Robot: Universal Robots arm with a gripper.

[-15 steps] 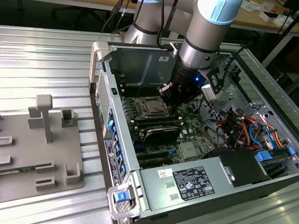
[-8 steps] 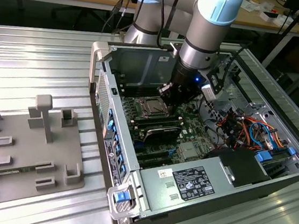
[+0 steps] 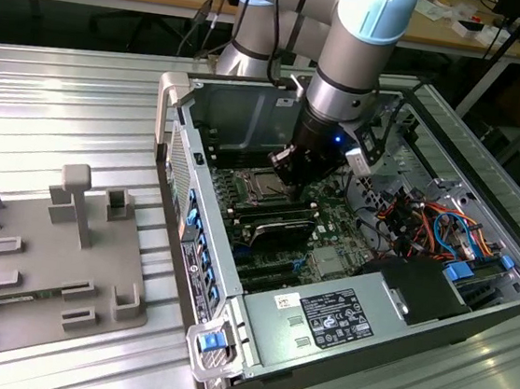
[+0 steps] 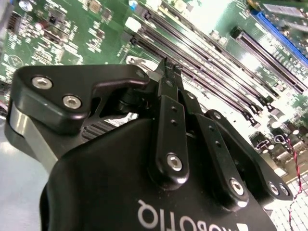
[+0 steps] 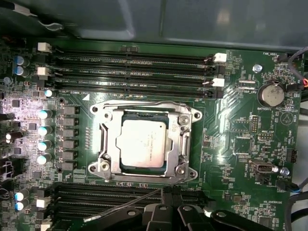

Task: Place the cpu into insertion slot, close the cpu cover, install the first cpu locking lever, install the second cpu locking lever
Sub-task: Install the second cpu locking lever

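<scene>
The arm drops steeply into the open computer case (image 3: 201, 286), which stands on a ribbed metal table (image 3: 63, 106). The gripper (image 3: 286, 174) has its fingers pressed together (tips by a thin lever rod (image 5: 122, 205)). The cpu (image 5: 144, 144) sits in the insertion slot (image 5: 144, 115), with the cpu cover (image 5: 107, 144) lying flat over it.

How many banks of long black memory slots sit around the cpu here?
2. The first bank lies between the cpu and the case wall; the second bank lies on the cpu's opposite side, toward the claw, which partly hides it.
</scene>
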